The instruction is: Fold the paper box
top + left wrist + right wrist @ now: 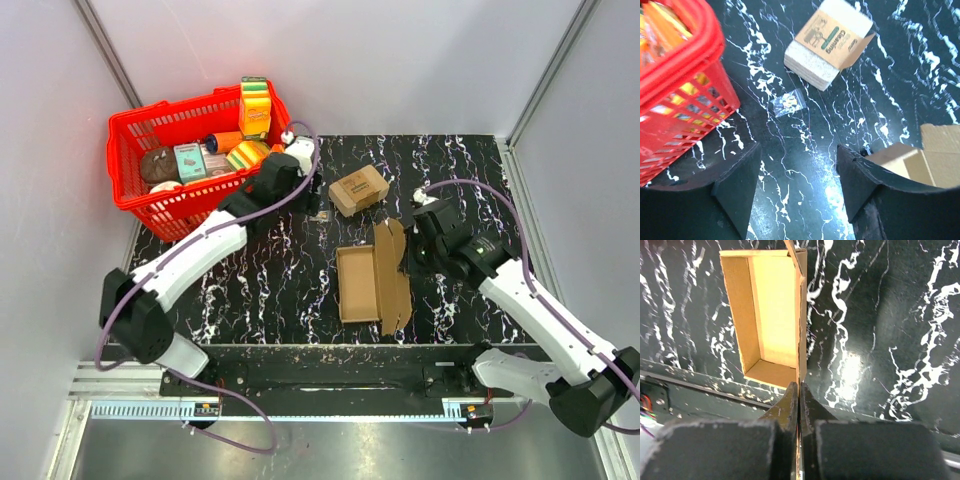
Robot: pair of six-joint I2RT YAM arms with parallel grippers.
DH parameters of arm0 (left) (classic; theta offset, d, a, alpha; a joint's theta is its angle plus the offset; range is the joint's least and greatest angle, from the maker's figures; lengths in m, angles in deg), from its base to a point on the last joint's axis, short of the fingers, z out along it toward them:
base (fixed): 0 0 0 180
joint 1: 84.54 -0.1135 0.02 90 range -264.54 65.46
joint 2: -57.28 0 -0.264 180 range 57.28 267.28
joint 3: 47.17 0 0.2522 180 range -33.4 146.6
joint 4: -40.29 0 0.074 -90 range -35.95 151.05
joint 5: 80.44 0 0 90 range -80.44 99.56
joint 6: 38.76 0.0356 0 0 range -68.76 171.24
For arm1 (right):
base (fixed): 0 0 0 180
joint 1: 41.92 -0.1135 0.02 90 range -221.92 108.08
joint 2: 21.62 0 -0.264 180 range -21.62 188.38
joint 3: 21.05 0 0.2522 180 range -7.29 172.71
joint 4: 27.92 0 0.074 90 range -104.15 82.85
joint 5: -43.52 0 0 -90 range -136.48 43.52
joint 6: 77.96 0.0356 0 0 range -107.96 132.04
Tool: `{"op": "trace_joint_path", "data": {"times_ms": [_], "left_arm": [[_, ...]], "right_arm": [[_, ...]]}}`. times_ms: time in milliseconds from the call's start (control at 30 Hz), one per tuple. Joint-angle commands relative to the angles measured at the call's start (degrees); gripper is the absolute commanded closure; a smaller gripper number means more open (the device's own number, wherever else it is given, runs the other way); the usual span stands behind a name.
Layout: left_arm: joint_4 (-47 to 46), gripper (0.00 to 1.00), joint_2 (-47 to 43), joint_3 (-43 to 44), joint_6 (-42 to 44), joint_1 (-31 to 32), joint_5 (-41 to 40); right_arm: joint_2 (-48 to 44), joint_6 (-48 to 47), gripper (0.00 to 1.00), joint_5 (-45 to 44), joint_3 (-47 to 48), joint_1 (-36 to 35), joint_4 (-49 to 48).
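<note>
1. Finding the paper box [358, 285] lying on the black marbled bench [280, 290], between the two arms and toward the near edge, its shallow tray opening upward.
2. Noting its long flap standing up along the tray's right side, seen edge-on from the right wrist.
3. Pinching the outer edge of that flap with the right fingers [792, 405], both tips pressing together on the thin cardboard.
4. Holding the left fingers [737, 177] spread wide over bare bench, gripping nothing, with only a corner of the paper box showing at the lower right of the left wrist view.
5. Spotting a smaller printed box [358, 190] lying beyond the paper box, near it but apart.
6. Seeing a small clear bag [788, 102] lying flat between the printed box and the red basket [190, 150].
7. Finding the red basket sitting at the bench's far left corner, holding assorted packets.
</note>
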Motion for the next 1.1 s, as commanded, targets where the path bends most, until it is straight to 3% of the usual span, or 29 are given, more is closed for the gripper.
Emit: {"op": "trace_joint_path", "data": {"times_ms": [0, 533, 1067], "left_arm": [[-0.38, 0.34, 8.08, 4.26, 1.30, -1.55, 6.02], [-2.32, 0.11, 35.16, 19.47, -8.89, -4.45, 4.88], [-1.88, 0.08, 43.43, 22.82, -10.39, -5.60, 2.95]], "right_arm": [[3.29, -7.10, 1.00, -1.80, 5.86, -0.20, 9.65], [4.53, -7.19, 1.00, -2.16, 4.64, 0.59, 7.64], [4.00, -7.98, 1.00, 0.13, 4.73, 0.95, 5.97]]}}
